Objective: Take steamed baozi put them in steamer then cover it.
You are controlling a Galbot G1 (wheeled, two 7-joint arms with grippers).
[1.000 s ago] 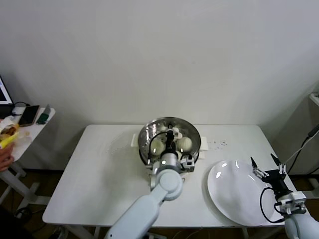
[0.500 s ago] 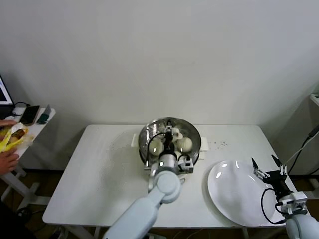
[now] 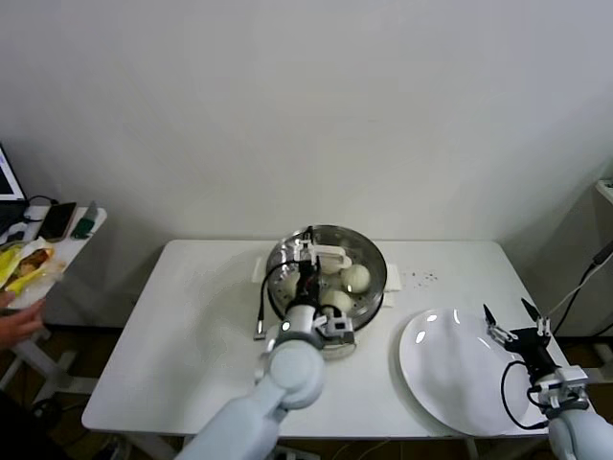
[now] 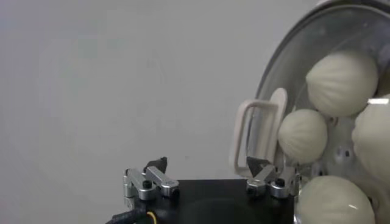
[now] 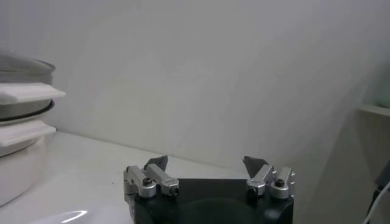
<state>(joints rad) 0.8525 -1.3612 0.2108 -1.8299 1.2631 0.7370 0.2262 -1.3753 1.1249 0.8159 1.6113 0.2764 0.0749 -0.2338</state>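
On your left, the left hand [image 4: 207, 178] hangs unclenched just above the round shiny stainless-steel steamer [image 3: 326, 273] at the back of the white table [image 3: 192, 335], with four off-white round baozi [image 3: 355, 277] inside under the clear glass cover [image 3: 369, 254]. To your right, the right hand [image 3: 513, 320] waits, spread wide, over the flat white plate [image 3: 450, 369].

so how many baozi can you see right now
4. All four steamed baozi sit clustered together inside the steamer, beneath the glass cover. None are on the plate. The head view shows only some of them clearly.
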